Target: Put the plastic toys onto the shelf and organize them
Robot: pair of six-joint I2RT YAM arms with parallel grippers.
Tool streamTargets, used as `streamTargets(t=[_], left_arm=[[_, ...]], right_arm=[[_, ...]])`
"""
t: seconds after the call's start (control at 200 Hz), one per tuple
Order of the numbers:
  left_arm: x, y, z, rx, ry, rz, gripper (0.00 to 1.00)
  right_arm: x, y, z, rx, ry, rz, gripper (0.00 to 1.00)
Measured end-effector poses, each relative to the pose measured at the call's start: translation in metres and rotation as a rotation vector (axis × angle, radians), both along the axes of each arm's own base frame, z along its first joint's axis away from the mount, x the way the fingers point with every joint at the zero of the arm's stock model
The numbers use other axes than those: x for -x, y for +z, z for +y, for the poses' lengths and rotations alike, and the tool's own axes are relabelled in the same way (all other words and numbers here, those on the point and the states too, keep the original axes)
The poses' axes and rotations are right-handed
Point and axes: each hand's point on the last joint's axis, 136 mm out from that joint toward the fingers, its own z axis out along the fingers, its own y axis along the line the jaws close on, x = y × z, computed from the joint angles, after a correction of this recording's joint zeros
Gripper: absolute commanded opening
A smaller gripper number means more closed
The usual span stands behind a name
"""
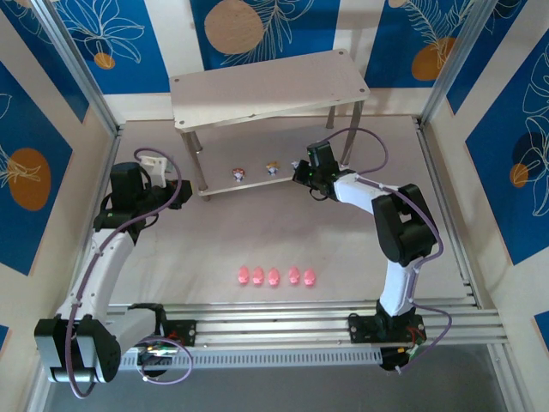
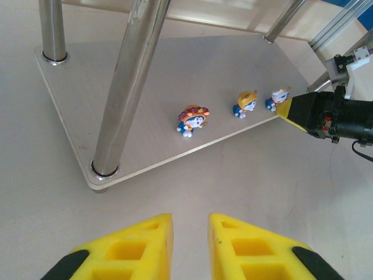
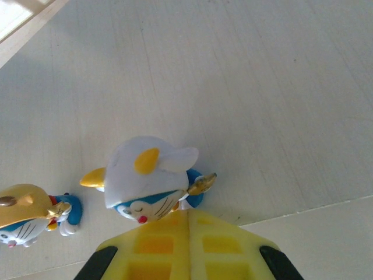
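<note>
Three glossy whitish figurines stand in a row along the near edge of the shelf's point(image 1: 266, 86) pale wood-grain lower board point(image 2: 145, 81): the brown-and-orange-crowned figurine point(image 2: 193, 118) at left, the orange-capped figurine point(image 2: 246, 102) in the middle, the white-capped figurine point(image 3: 148, 175) at right. I see the right gripper point(image 3: 189, 217) with its waffled yellow pads pressed together and nothing between them, tips just beside the white-capped figurine. Five smooth pink pigs point(image 1: 274, 276) line up on the matte table point(image 1: 343, 249), nearer than the shelf. The left gripper point(image 2: 190, 227) hovers narrowly parted and empty, near a polished round metal leg point(image 2: 125, 93).
</note>
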Motion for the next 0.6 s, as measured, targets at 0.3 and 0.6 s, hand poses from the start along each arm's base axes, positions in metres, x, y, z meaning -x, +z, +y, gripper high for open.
streamTargets(t=[0.3, 0.6], left_arm=[[-0.0001, -0.0002, 0.0005, 0.000, 0.002, 0.000, 0.24], [0.0003, 0.0000, 0.0000, 0.003, -0.002, 0.001, 0.24]], right_arm=[[-0.0015, -0.0016, -0.0010, 0.002, -0.004, 0.001, 0.07], [-0.0021, -0.0014, -0.0019, 0.001, -0.006, -0.001, 0.07]])
